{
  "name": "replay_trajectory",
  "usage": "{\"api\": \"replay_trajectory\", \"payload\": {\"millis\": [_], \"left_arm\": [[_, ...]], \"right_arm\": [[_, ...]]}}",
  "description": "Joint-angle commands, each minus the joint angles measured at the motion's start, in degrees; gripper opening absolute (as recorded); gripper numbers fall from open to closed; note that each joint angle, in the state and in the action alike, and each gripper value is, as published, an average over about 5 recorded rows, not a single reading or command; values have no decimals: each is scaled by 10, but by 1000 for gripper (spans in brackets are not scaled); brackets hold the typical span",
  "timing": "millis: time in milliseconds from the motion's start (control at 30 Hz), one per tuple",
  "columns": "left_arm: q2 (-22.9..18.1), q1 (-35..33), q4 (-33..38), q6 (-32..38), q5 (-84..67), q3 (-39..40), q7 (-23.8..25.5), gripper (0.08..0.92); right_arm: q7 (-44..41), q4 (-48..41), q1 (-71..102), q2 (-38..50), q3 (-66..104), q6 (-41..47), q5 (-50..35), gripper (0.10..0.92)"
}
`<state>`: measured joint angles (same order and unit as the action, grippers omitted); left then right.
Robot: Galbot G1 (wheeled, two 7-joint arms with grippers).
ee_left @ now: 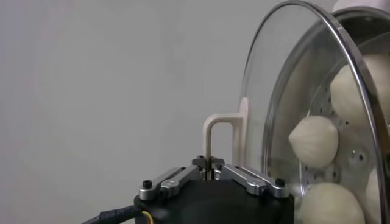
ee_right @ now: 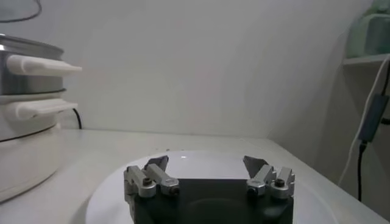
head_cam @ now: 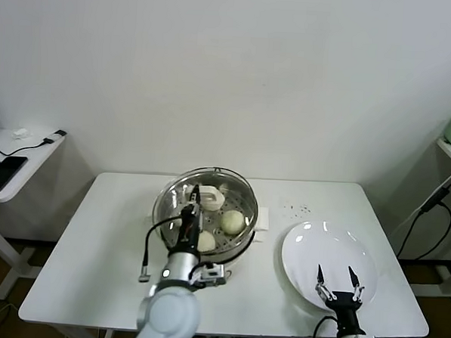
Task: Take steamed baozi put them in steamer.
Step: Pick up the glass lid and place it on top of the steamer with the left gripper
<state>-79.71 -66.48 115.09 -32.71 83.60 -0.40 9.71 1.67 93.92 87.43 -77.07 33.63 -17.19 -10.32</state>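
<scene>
The left gripper (head_cam: 196, 195) is pinched tight on the white handle (ee_left: 220, 135) of the round glass lid (head_cam: 203, 200), holding the lid tilted over the steamer (head_cam: 240, 248). Through the glass, the steamed baozi (head_cam: 232, 222) sit on the perforated tray inside the steel pot; the head view shows at least two clearly, while the left wrist view shows several. The white plate (head_cam: 306, 254) to the robot's right is bare, so the buns appear to be loaded and the lid is likely going on. The right gripper (head_cam: 335, 282) hovers over the plate's near edge, fingers spread wide, holding nothing.

The main risk is the lid: it is held by a narrow handle at a tilt, so it could twist in the grip, catch the pot's rim on one side, or press onto a bun.
</scene>
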Motion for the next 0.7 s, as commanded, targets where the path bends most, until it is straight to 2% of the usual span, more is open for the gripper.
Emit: {"api": "replay_trajectory", "payload": {"millis": [33, 700], "left_arm": [[-29, 39, -64, -18, 39, 39, 5, 125], [-30, 33, -87, -16, 50, 21, -4, 125]], "right_arm": [[2, 1, 0, 0, 0, -4, -5, 823], [4, -4, -9, -8, -3, -13, 4, 823]]}}
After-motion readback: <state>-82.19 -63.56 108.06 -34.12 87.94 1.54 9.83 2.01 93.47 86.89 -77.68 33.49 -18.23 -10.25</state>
